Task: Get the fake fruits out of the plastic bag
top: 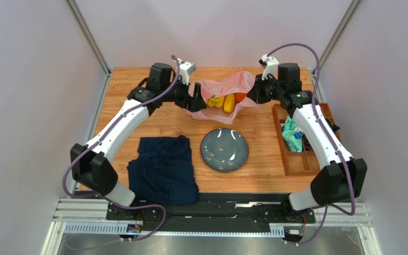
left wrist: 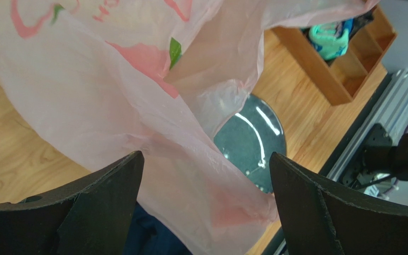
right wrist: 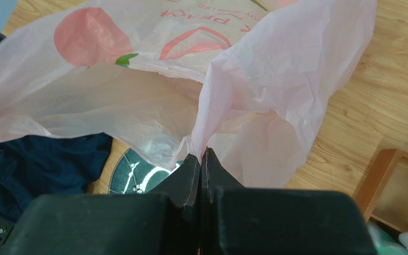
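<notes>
Right wrist view: the right hand [right wrist: 203,155] is pinched tight on a fold of the plastic bag [right wrist: 275,69]; the left hand [left wrist: 206,170] gapes wide, film draped between; the fake fruits [top: 223,101] lie in the bag, twelve o'clock of the plate [top: 224,150].

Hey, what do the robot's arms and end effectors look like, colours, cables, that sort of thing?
The left arm and right arm match: white links between chunky black joints, each trailed by a purple cable. The left end effector and right end effector have matte black, wedge-shaped fingers. Small pale markings show on the black joints.
</notes>
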Controlling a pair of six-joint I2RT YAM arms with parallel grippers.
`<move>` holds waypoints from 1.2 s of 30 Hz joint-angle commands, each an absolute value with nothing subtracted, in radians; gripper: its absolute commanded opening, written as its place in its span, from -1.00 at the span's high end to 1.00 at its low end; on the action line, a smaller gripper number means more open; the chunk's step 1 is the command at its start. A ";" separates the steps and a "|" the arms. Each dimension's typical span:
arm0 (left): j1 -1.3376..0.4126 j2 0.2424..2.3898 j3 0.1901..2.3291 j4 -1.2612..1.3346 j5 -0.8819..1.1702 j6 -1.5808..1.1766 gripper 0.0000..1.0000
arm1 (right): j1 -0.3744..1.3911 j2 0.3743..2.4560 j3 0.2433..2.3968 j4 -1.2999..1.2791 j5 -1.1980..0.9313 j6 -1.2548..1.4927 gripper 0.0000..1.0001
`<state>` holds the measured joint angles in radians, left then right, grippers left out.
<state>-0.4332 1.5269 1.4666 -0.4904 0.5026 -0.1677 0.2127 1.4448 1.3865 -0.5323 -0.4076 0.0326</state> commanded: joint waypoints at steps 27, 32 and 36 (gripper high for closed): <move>-0.488 1.431 1.410 -0.480 0.353 -0.098 1.00 | 0.402 1.623 1.566 -0.537 -0.459 -0.198 0.48; -0.488 1.416 1.391 -0.474 0.371 -0.089 1.00 | 0.402 1.704 1.403 -0.427 -0.154 -0.193 0.59; -0.488 1.399 1.368 -0.479 0.397 -0.066 1.00 | 0.402 1.642 1.265 -0.465 -0.123 -0.235 0.62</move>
